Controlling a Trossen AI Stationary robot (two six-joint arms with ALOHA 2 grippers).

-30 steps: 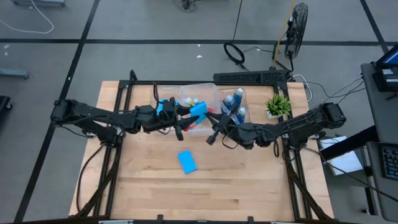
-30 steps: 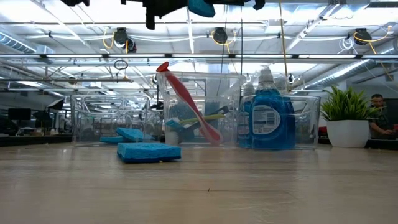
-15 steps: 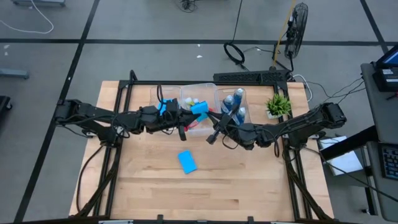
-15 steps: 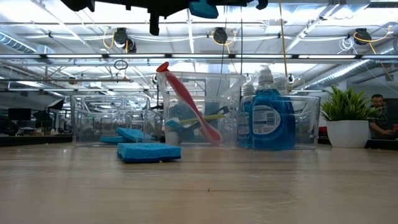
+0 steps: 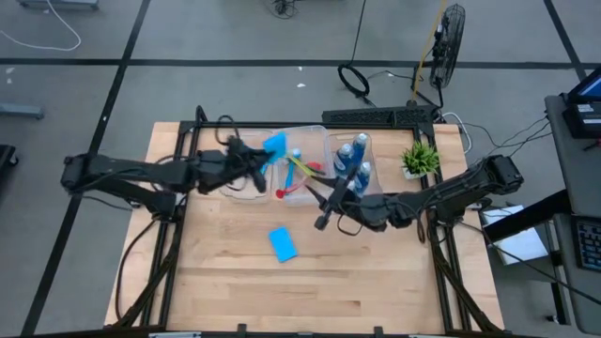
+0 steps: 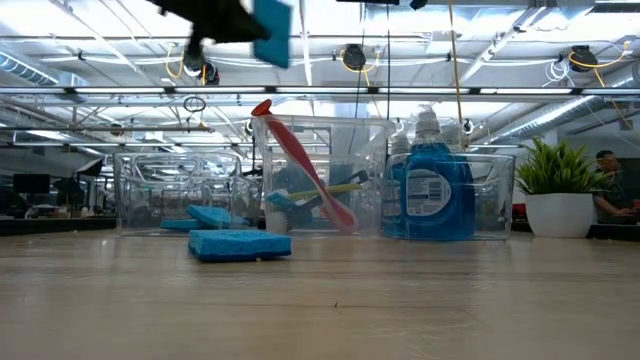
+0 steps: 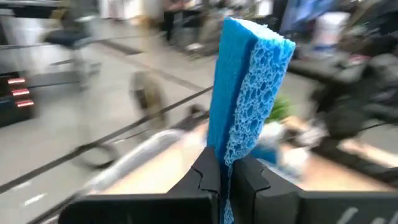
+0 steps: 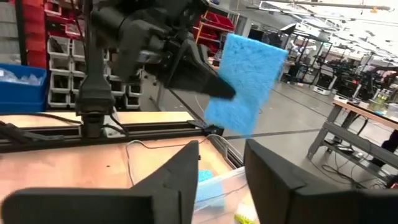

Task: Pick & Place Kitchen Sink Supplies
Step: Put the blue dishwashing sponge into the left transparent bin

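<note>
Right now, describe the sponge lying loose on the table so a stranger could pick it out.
On the wooden table, look in front of the clear bins. The flat light-blue sponge lies alone on bare wood; the others are in a bin or held aloft by the left end effector.

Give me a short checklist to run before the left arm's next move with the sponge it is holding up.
1. Grip: left gripper has its jaws shut on the held sponge, pinching its lower edge: ok.
2. Height: the held sponge is well above the bins in the low view: ok.
3. Position over a target: in the high view the sponge sits over the gap between the left bin and the middle bin, not squarely above either: not ok.
4. Right gripper out of the way: jaws empty, apart from the sponge: ok.
5. Second sponge lies loose on the table, unplaced: not ok.
</note>
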